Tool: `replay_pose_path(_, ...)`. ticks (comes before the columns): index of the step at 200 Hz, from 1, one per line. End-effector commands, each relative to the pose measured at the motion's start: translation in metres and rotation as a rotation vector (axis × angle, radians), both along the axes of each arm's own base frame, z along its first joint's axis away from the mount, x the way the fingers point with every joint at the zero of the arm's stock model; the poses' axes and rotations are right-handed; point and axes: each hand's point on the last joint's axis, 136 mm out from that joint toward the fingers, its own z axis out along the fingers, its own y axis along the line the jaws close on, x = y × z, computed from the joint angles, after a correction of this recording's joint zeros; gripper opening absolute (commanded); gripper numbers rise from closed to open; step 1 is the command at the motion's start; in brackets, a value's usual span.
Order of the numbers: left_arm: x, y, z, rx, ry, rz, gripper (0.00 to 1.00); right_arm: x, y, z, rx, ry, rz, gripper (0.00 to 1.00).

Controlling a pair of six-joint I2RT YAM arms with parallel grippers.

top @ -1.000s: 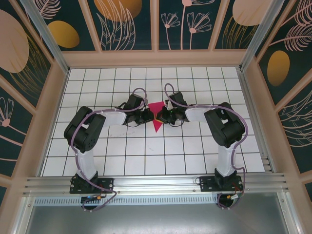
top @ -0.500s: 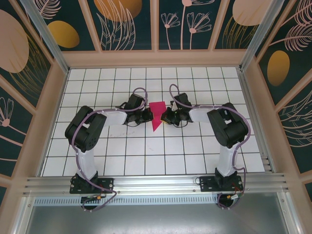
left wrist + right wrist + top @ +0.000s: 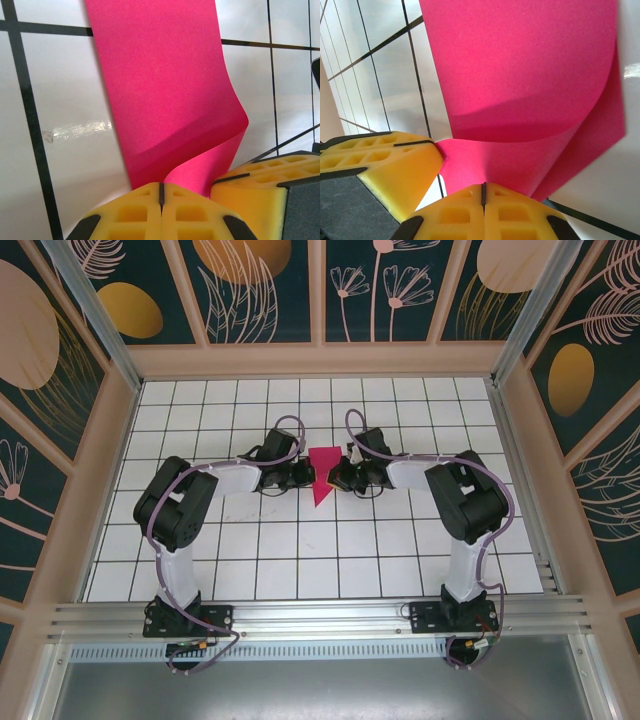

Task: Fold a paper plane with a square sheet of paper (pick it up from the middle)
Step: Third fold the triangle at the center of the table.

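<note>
I look down on a glossy white counter [image 3: 300, 560] ruled into square tiles by thin black grid lines. A pale beige wooden frame [image 3: 320, 360] boxes it in on three sides. Set into that frame are dark teal wall panels [image 3: 260, 290] printed with peach leaves, line-drawn flowers and orange ovals. A silver aluminium rail [image 3: 320, 615] runs along the near edge, with a grey metal sheet [image 3: 320, 690] below it. The light is soft and even, and the counter throws back pale reflections. On my left wrist feed, a small strip of clear tape [image 3: 80, 129] sticks to one tile.
</note>
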Motion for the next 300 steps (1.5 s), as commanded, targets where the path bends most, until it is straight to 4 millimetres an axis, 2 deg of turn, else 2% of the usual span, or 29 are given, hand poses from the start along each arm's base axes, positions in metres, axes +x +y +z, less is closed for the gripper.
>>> replay_pose_path(1,0.002,0.0,-0.007,0.037,-0.003,-0.023,0.06,-0.001,-0.002,-0.013,-0.041,0.017,0.005,0.0)
replay_pose_path(109,0.013,0.002,-0.01,0.078,-0.027,-0.011,0.05,-0.006,-0.013,-0.031,-0.099,0.06,-0.026,0.0)
replay_pose_path(165,0.016,0.009,-0.019,0.123,-0.023,0.017,0.05,-0.011,-0.016,-0.038,-0.112,0.083,-0.035,0.0)
replay_pose_path(197,0.017,0.013,-0.023,0.15,-0.021,0.029,0.07,-0.012,-0.019,-0.042,-0.127,0.093,-0.045,0.0)
replay_pose_path(213,0.019,0.016,-0.023,0.164,-0.02,0.046,0.13,-0.013,-0.02,-0.046,-0.137,0.105,-0.051,0.0)
replay_pose_path(232,0.023,0.018,-0.012,0.162,-0.025,0.08,0.24,-0.015,-0.023,-0.051,-0.148,0.127,-0.067,0.0)
replay_pose_path(270,0.023,0.016,0.033,0.058,-0.063,0.152,0.42,-0.018,-0.027,-0.057,-0.163,0.159,-0.105,0.0)
replay_pose_path(285,0.015,0.012,0.047,-0.019,-0.058,0.163,0.42,-0.019,-0.027,-0.058,-0.164,0.167,-0.115,0.0)
replay_pose_path(300,0.005,0.006,0.056,-0.105,-0.041,0.162,0.39,-0.019,-0.027,-0.058,-0.16,0.176,-0.126,0.0)
